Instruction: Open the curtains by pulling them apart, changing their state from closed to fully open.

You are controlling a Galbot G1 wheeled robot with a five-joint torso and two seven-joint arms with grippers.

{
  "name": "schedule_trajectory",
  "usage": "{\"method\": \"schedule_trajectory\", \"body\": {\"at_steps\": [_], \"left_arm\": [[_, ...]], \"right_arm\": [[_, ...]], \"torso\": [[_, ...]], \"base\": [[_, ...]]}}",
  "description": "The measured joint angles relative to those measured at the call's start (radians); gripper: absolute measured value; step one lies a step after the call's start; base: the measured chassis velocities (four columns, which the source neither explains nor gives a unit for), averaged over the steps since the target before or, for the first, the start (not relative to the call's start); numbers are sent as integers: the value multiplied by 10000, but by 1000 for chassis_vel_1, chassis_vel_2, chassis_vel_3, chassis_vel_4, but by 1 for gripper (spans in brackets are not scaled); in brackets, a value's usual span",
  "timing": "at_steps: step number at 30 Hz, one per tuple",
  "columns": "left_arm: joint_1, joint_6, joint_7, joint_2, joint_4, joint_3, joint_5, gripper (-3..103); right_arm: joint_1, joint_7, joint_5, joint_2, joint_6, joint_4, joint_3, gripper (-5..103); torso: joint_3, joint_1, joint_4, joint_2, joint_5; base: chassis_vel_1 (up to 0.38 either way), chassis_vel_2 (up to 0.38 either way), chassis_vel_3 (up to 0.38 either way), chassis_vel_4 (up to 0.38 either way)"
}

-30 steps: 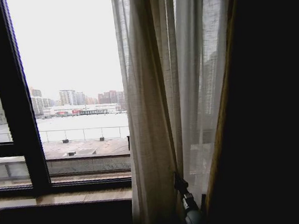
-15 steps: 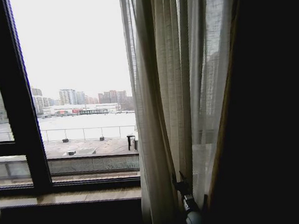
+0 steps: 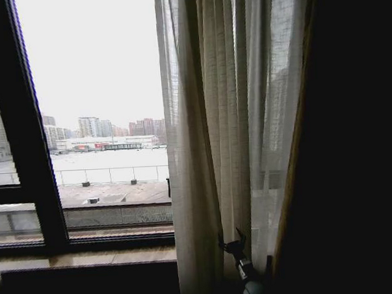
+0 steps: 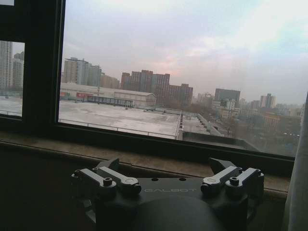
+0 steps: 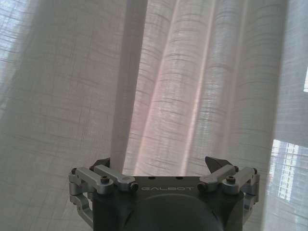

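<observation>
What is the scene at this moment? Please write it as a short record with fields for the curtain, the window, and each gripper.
curtain: sheer white curtain bunched in folds at the right of the window, beside a dark drape
window: glass left of the curtain uncovered, city roofs outside; black frame bar at left
right gripper: right gripper open, fingers spread, facing the curtain folds, holding nothing
left gripper: left gripper open, low before the window sill, facing bare glass

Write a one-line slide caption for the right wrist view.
Right tool, open, faces the sheer curtain's pleated folds, holding no fabric.
</observation>
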Motion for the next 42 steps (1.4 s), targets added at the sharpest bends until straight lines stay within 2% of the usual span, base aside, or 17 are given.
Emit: {"method": "schedule_trajectory", "body": {"at_steps": [17, 42], "left_arm": [[-85, 52, 6, 42, 0, 122, 38, 100], [7, 0, 7, -28, 36, 54, 0, 100]], "right_arm": [[-420, -14, -100, -1, 23, 615, 55, 100], [-523, 18, -232, 0, 32, 681, 15, 100]], "torso": [[0, 0, -1, 0, 0], [0, 1, -1, 0, 0]], "base": [[10, 7, -7, -6], [135, 134, -129, -135]]}}
